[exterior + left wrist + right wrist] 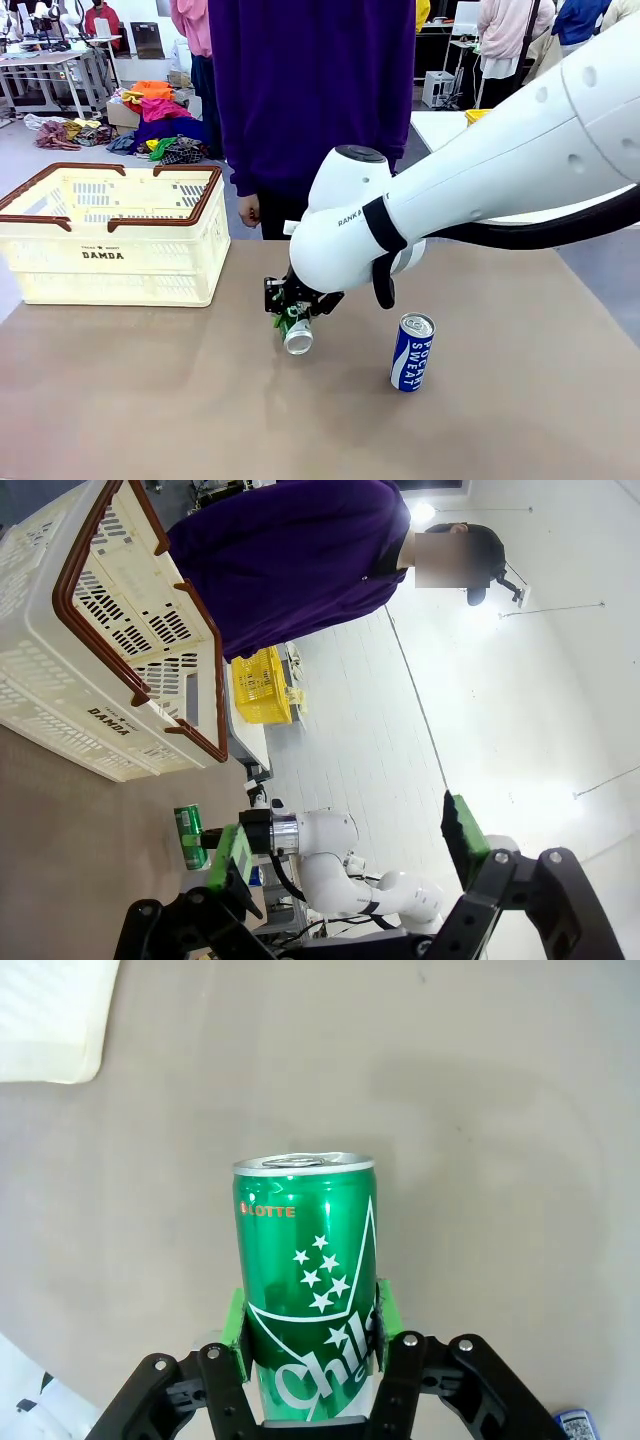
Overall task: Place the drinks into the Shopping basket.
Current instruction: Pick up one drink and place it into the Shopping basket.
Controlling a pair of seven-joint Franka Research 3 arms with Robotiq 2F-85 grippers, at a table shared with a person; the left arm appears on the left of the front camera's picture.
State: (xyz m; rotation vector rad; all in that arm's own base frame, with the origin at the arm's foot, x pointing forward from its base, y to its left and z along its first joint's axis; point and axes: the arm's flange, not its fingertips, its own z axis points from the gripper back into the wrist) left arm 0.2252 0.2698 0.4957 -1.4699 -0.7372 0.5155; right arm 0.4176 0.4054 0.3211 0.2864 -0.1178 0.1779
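Note:
My right gripper (291, 312) is shut on a green drink can (296, 330), held low over the table's middle and tipped so its silver bottom faces the front camera. In the right wrist view the green pads (234, 1332) clamp both sides of the green can (305, 1280). A blue Pocari Sweat can (411, 352) stands upright to the right of it. The cream Shopping basket (112, 262) with brown rim sits at the table's far left. My left gripper (345, 845) is open with nothing between its fingers, looking toward the basket (90, 705) and the green can (189, 837).
A person in a purple top (310, 90) stands at the far table edge, one hand (248, 209) hanging beside the basket. A small yellow mesh basket (262, 685) sits on another table behind. Bare tabletop (150, 400) lies in front of the basket.

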